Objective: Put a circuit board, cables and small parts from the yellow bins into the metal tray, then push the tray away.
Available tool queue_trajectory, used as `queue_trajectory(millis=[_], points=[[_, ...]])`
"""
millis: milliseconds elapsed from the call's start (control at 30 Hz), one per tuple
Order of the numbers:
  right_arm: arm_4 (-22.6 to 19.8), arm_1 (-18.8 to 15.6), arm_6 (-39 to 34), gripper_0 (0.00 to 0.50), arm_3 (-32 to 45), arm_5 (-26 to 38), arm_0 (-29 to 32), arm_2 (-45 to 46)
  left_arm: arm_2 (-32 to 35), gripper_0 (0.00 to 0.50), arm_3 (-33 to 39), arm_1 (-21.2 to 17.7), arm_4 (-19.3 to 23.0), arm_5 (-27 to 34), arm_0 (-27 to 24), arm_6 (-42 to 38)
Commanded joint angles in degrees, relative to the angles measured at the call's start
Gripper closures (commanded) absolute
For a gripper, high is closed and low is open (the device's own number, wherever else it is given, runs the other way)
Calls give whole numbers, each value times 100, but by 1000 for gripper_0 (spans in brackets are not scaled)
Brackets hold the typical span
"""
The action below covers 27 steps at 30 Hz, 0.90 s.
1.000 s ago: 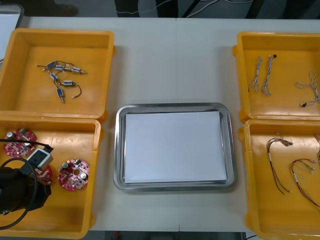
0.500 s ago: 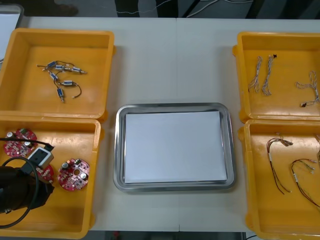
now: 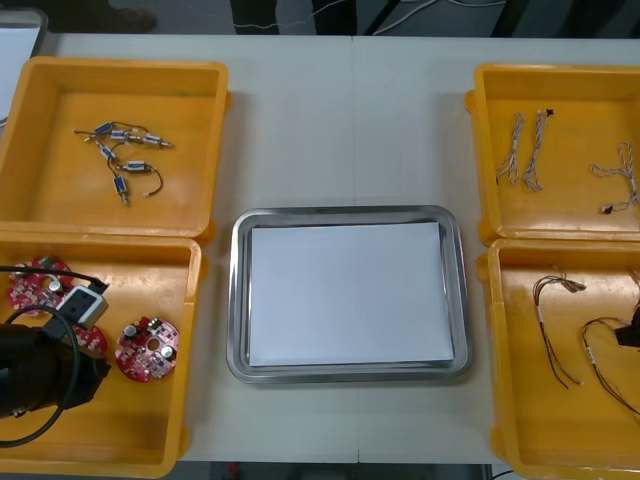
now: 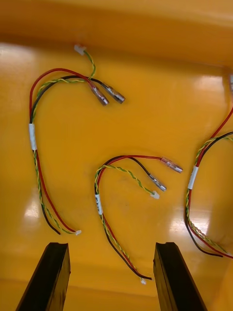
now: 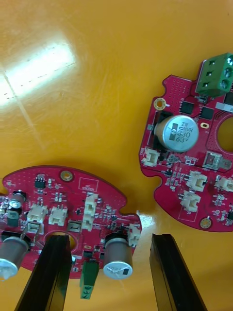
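Your left tool (image 5: pixel 109 277) hangs over the yellow bin (image 3: pixel 130 420) at the lower left of the front view. Its fingers are spread, one on each side of the rim of a round red circuit board (image 5: pixel 73 194), where a silver capacitor stands. That straddle looks set for an edge pinch, since the board lies flat on the bin floor and probably offers no other hold. A neighbouring board (image 5: pixel 167 175) lies just beside it, apart by a thin strip of floor. Watch that the nearer finger does not catch it as you close.

Your right tool (image 4: pixel 111 279) is spread too. It is over the lower-right bin (image 3: pixel 520 400), above a red and yellow cable (image 4: pixel 98 204) whose tail runs between the fingers. The other cables on either side lie apart from it, so there is room to come down.

The metal tray (image 3: pixel 238 300), white inside, sits mid-frame between the bins and holds nothing, so I judge this to be the first pick. The bare counter (image 3: pixel 350 120) above the tray gives it an open run. The bins stand close on both sides, so the push should go straight.
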<state>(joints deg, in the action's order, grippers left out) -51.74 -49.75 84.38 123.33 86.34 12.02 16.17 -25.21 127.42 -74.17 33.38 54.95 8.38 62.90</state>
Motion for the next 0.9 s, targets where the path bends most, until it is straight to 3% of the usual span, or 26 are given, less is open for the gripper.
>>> queue_trajectory(millis=[33, 333, 900], points=[[-38, -211, 352, 0, -187, -232, 169, -194, 210, 23, 266, -1, 20, 130, -162, -454], [384, -202, 334, 0, -442, -943, 230, -747, 333, 23, 424, -168, 11, 130, -47, -112], [472, -26, 281, 0, -1057, -1638, 248, -1116, 1291, 21, 495, -379, 73, -485, 1289, 855]])
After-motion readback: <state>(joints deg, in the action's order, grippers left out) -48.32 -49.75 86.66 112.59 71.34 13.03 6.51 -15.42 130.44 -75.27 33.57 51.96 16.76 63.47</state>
